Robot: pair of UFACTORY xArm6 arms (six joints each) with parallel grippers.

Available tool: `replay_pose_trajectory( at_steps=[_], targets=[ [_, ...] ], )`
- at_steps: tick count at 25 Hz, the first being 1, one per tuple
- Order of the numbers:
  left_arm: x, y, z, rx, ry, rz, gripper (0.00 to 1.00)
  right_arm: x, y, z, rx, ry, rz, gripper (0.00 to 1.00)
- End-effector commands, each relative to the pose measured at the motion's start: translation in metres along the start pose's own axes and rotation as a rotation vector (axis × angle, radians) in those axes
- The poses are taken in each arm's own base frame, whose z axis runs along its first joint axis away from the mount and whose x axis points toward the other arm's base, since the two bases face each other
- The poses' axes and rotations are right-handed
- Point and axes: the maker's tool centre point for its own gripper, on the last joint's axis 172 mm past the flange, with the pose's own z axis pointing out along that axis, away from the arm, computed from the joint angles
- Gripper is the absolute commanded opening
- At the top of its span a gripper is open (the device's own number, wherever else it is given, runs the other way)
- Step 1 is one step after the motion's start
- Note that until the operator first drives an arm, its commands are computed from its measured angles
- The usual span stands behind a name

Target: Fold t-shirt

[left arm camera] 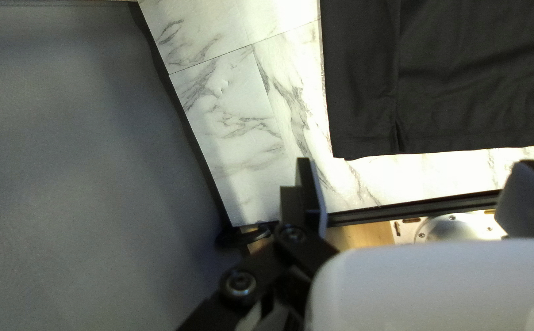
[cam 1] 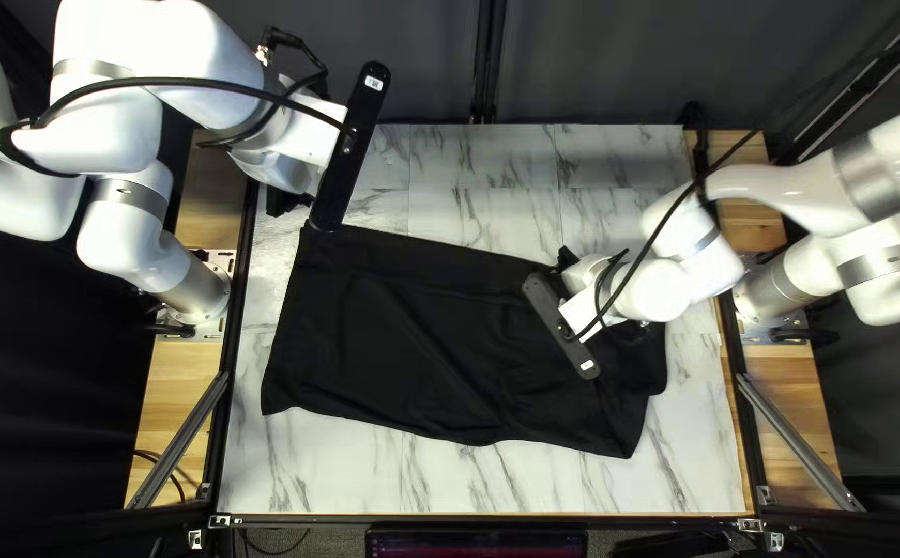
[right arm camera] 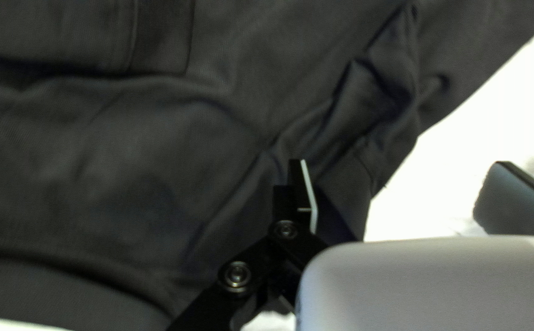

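Two pincers, both released, are all I have on the job. At left, my left pincer (left arm camera: pixel 415 162) hangs raised near the far left corner of the shirt (cam 1: pixel 398 331), fingers wide, no cloth between them. Its camera bar (cam 1: pixel 352 145) juts over that corner, so I can't judge the approach from above.

The shirt lies dark and long across the table (cam 1: pixel 470 486), left to right, its straight hem (cam 1: pixel 278 357) at left. I take it as folded once lengthwise; next, I think, comes tidying the right end or folding across. For the latter, my left pincer must drop and pinch every layer at the hem.

Toward the right, my right pincer (right arm camera: pixel 402 164) is spread over the rumpled end, one finger above the creases (right arm camera: pixel 377 92), gripping nothing. Those could snag or fold in crooked. The right bar (cam 1: pixel 561 326) and cable (cam 1: pixel 667 227) mask part of the cloth.
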Motion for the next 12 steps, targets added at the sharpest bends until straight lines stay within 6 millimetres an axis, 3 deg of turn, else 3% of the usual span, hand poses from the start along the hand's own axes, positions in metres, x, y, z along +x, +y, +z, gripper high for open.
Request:
replay_pose_trajectory(
  at_steps=[1,8,12],
  targets=[
    [0.0,0.0,0.0,0.0,0.0,0.0,1.0,-0.01,0.012,0.015,0.011,-0.019,-0.012,1.0],
    [0.0,0.0,0.0,0.0,0.0,0.0,1.0,-0.029,0.05,0.002,0.002,-0.051,-0.009,1.0],
    [0.0,0.0,0.0,0.0,0.0,0.0,1.0,-0.033,0.06,-0.009,-0.011,-0.059,-0.007,1.0]
  ],
)
